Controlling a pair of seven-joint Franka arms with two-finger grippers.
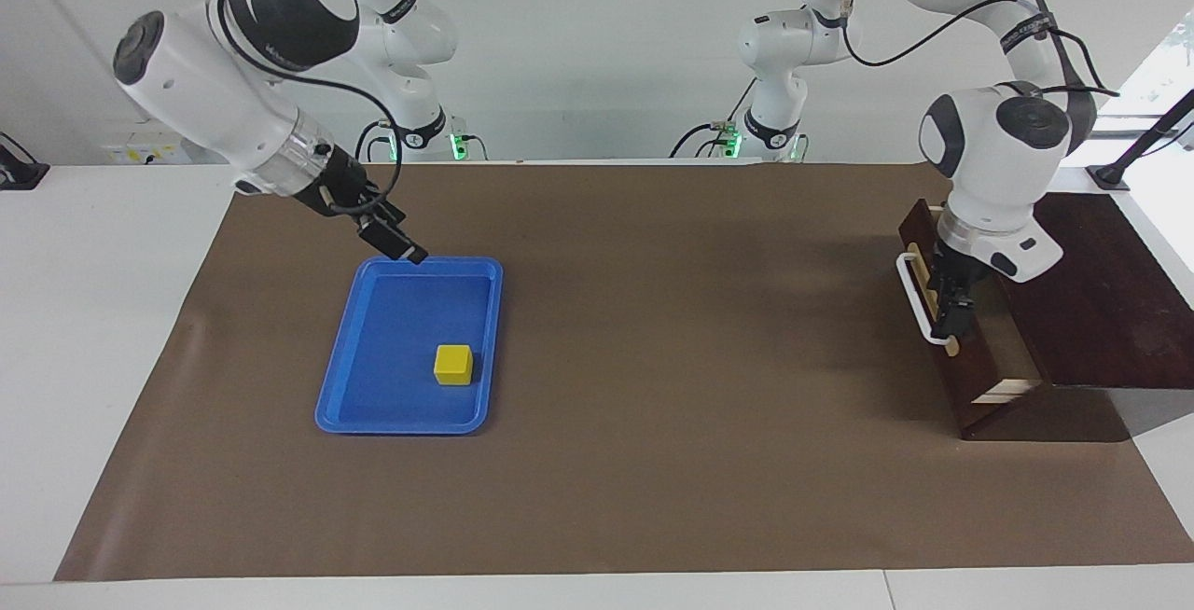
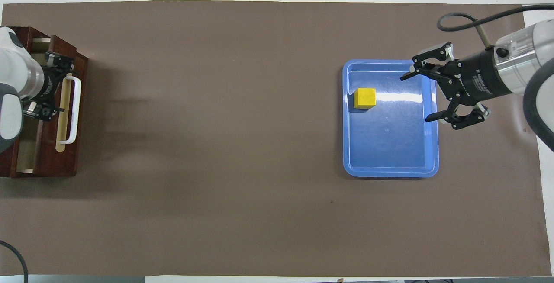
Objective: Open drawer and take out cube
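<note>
Yellow cube (image 1: 453, 364) (plain), blue tray (image 1: 373, 349)

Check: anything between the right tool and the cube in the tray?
Nothing visible. The cube sits alone in the blue tray; the right tool, open, hangs over the tray's rim at the right arm's end, with only bare tray floor between them.

The dark wooden drawer (image 1: 970, 349) stands nearly shut. The yellow cube (image 1: 453, 364) sits flat in a blue tray (image 1: 373, 377).
</note>
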